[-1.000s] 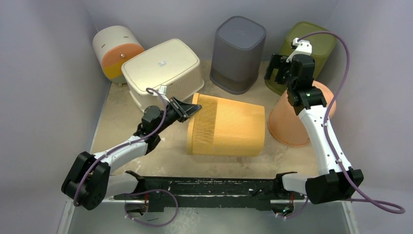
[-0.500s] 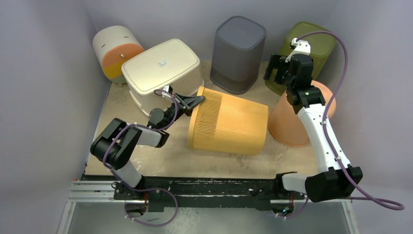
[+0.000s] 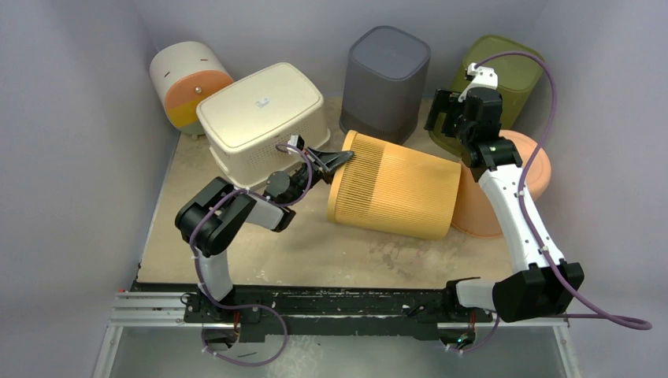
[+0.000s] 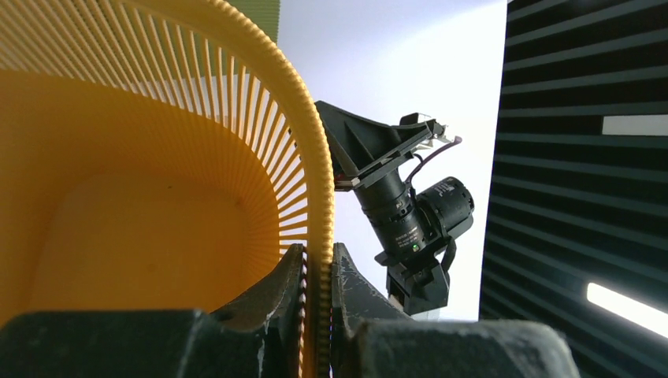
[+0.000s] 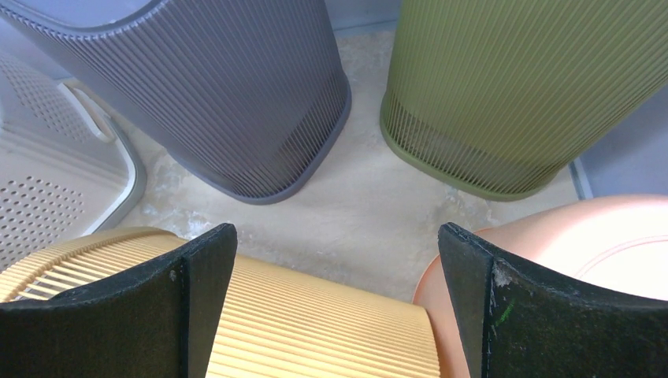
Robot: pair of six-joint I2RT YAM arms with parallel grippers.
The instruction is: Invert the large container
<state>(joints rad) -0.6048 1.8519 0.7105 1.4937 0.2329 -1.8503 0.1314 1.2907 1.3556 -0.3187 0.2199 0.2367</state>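
Left hand (image 4: 317, 266) clamps the ribbed orange plastic bin (image 3: 394, 189) by its 9 o'clock rim; right hand (image 5: 335, 244) is spread, holding nothing. Bin lies sideways; inversion pending.

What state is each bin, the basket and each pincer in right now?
Yellow bin, lying on its side, rim clamped.
Left pincer, shut on the yellow bin's rim.
Right pincer, open, holding nothing.
Grey bin, standing on end.
Green bin, standing on end.
Cream basket, upside down.
Pink bin, standing on end.
White and orange bin, tipped over.
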